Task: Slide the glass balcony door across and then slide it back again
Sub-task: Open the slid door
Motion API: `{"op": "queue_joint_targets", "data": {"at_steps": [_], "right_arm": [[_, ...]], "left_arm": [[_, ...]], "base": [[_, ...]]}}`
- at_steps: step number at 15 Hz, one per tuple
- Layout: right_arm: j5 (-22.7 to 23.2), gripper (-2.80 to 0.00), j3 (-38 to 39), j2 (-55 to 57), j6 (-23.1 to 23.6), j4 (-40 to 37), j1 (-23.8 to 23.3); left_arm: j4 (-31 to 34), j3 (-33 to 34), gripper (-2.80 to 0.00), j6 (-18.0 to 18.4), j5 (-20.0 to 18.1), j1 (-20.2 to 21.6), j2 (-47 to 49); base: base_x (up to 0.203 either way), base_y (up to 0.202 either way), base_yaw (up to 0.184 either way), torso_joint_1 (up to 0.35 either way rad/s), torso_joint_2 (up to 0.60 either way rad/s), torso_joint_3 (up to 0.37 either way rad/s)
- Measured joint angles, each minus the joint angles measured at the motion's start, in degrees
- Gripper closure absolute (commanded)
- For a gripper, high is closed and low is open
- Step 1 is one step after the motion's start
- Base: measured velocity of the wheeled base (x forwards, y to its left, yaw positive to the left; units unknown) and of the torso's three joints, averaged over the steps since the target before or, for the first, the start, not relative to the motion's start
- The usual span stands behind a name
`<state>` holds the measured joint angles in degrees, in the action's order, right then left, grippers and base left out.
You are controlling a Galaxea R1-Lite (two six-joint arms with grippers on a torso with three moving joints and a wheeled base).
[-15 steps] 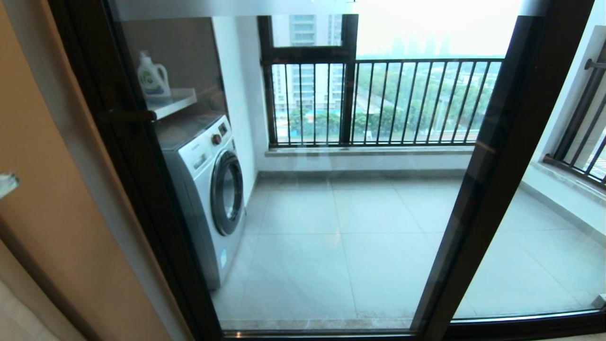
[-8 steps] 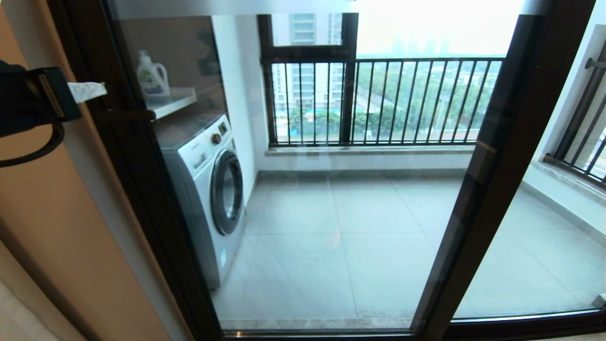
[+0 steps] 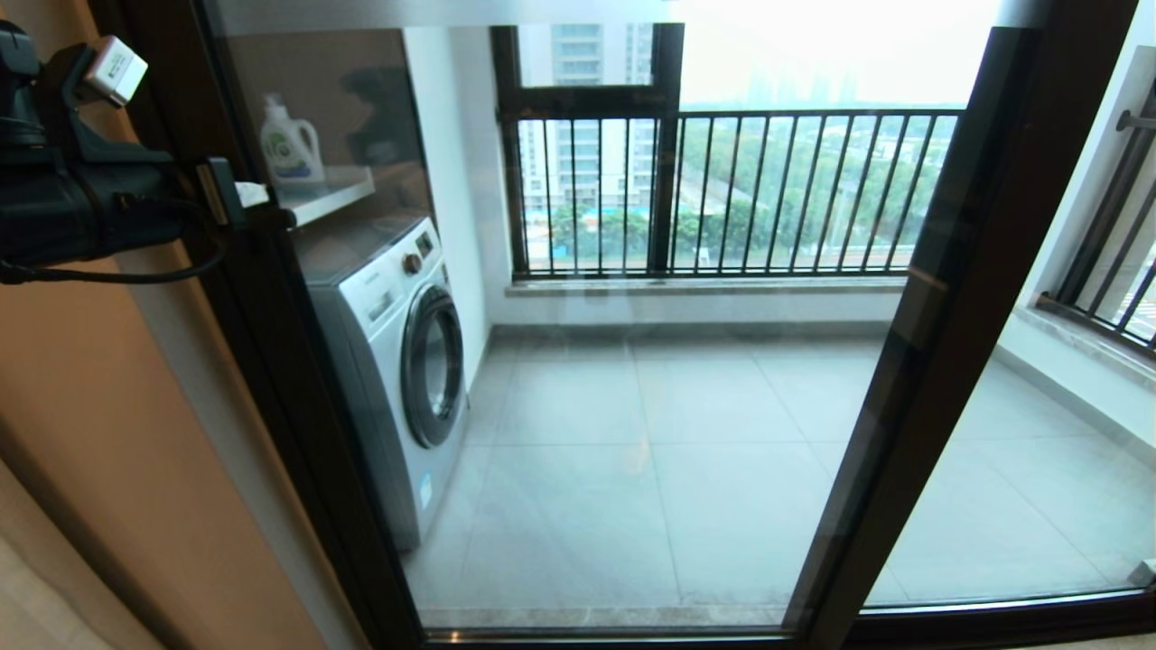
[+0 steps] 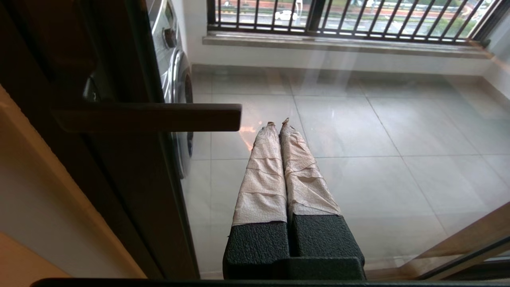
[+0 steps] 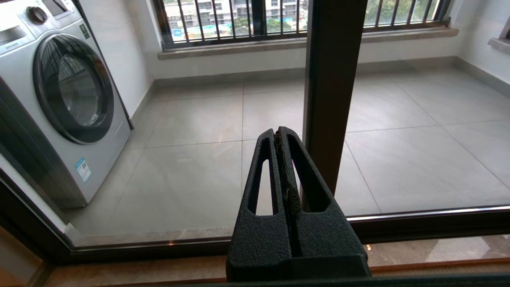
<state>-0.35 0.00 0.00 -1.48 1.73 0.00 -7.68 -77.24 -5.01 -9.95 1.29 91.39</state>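
Door (image 3: 632,361) of clear glass in a dark frame fills the scene, pulled fully across to the left, its short bar handle (image 3: 248,219) high on the left upright and a washing machine (image 3: 397,361) standing beyond it on the balcony. Left pincer (image 3: 237,193), its cloth-wrapped fingers (image 4: 275,167) pressed together and holding nothing, hangs at the far left just beside that handle; in the left wrist view the tips sit just right of the bar's free end and close to the glass. Right pincer (image 5: 281,137), fingers likewise together, is parked low near the door's bottom rail, in front of the right upright. Trouble looks likeliest at the first push: closed fingers can only hook or shove the bar, so a slightly low or shallow approach could let them slip past its free end and skid along the pane. Wrapped tips may also slide on smooth metal once the heavy panel resists, and a push angled into the glass instead of along the track could jam the door.
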Motion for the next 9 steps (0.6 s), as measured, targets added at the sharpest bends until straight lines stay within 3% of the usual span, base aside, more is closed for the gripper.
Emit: {"op": "queue_joint_targets", "data": {"at_steps": [5, 9], "right_arm": [[-0.05, 0.00, 0.00, 0.00, -0.01, 0.00, 0.00], [-0.02, 0.00, 0.00, 0.00, -0.01, 0.00, 0.00]], "left_arm": [[0.02, -3.66, 0.00, 0.10, -0.30, 3.38, 2.97], [0.10, -4.21, 0.00, 1.67, -0.32, 3.81, 4.40]], "base": [[0.000, 0.000, 0.000, 0.000, 0.00, 0.000], [0.000, 0.000, 0.000, 0.000, 0.00, 0.000]]}}
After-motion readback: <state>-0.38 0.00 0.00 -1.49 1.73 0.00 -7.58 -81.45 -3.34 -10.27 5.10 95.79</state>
